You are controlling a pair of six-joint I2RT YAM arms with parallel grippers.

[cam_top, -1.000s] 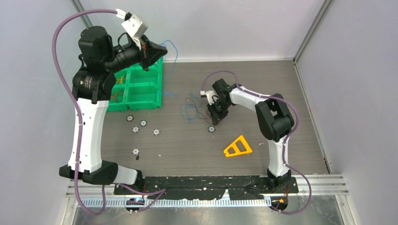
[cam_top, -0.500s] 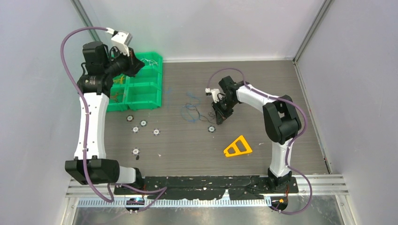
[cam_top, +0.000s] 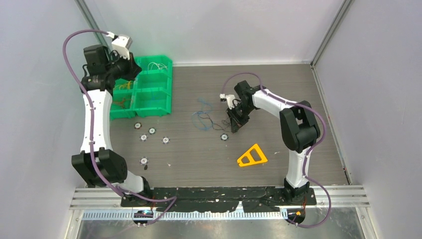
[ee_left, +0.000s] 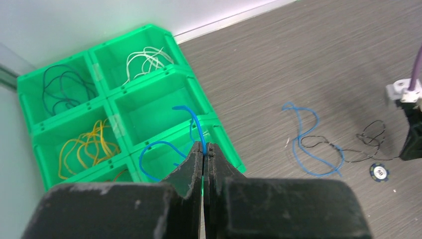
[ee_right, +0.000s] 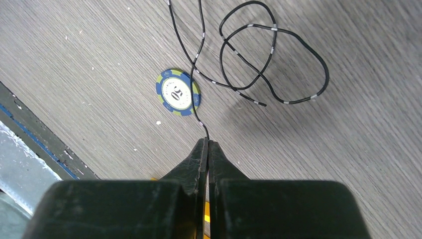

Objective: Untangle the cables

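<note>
- In the left wrist view, the body of the left gripper (ee_left: 204, 148) is covering the near edge of the green tray (ee_left: 105, 99). Its two nearest compartments are showing only in part, and an orange strand in the near left one is being cut off.
- From above, the left fingertips are blending into the dark arm and are hard to make out.
- The black cable (ee_right: 272, 42) is running out of the far edge of the right wrist view, so its full length is not showing there.
- The left fingers are pressing together on the held blue cable (ee_left: 155, 143), which is rising from the tips and arching over the tray's near right compartment. Whether it is touching the tray cannot be told.
- The right gripper (ee_right: 207, 144) is pinching one end of the black cable between closed fingers. The rest is looping on the table just beyond the tips, passing over a blue and yellow chip (ee_right: 177, 92).
- A loose blue cable (ee_left: 294, 147) is lying mid-table, left of the right gripper and tangling with the black cable.
- The tray, sitting at the far left, is showing six compartments. Dark blue cables (ee_left: 64, 87) are lying far left, white cables (ee_left: 147, 57) far right and yellow cables (ee_left: 84, 147) middle left.
- Six round chips are lying on the table, and one orange triangle (cam_top: 252, 156) is sitting near right.
</note>
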